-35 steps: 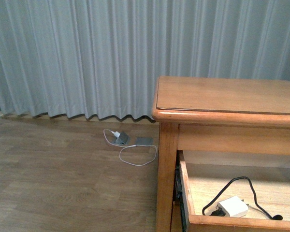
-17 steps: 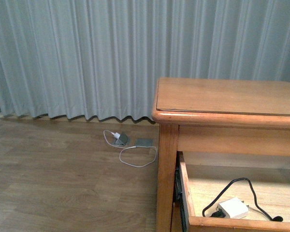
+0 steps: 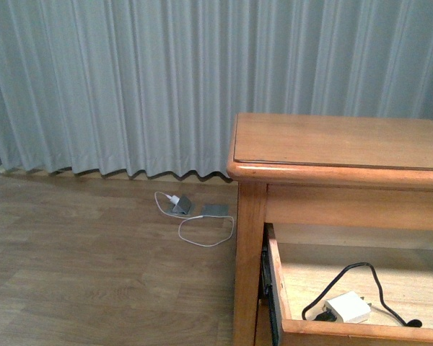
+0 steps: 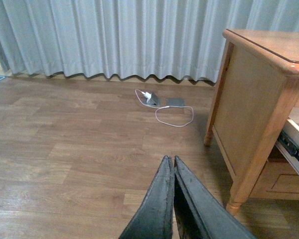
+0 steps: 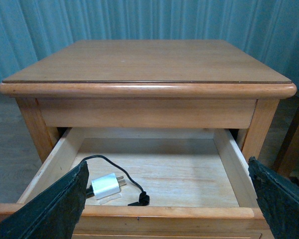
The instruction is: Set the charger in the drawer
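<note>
Small white boxy charger (image 5: 105,185), black cable (image 5: 139,200), lies in honey-brown wooden drawer (image 5: 229,159). Empty right gripper (image 5: 168,168) wide apart; left gripper (image 4: 171,159) closed, empty. Withdraw straight, not snagging cable.

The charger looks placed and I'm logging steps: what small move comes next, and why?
Probably draw the right hand back: it is open and empty, and the charger already lies loose on the floor of the open drawer.
</note>
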